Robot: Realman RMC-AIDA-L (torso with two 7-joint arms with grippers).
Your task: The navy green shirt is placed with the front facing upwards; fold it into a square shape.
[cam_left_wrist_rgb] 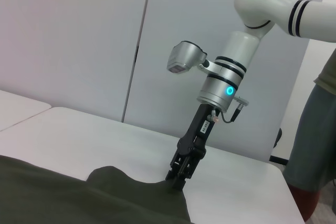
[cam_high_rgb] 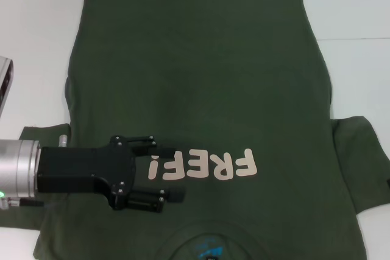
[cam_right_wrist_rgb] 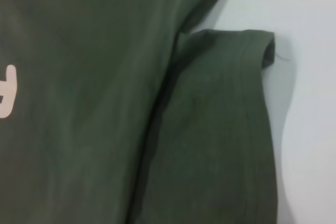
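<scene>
The navy green shirt (cam_high_rgb: 195, 83) lies spread flat on the white table (cam_high_rgb: 353, 4), front up, with pale "FREE!" lettering (cam_high_rgb: 204, 165) on the chest and the collar (cam_high_rgb: 210, 245) at the near edge. My left gripper (cam_high_rgb: 164, 168) reaches in from the left and hovers open over the chest beside the lettering, holding nothing. My right gripper (cam_left_wrist_rgb: 177, 181) stands upright at the outer hem of the shirt's right sleeve (cam_high_rgb: 359, 156), its fingers closing on the cloth edge. In the right wrist view that sleeve (cam_right_wrist_rgb: 220, 129) lies flat with one corner curled.
My left arm's wrist camera shows at the head view's left edge. A person in grey (cam_left_wrist_rgb: 315, 129) stands beyond the table's right side, past my right arm. Bare white table (cam_left_wrist_rgb: 79, 129) surrounds the shirt on its far and right sides.
</scene>
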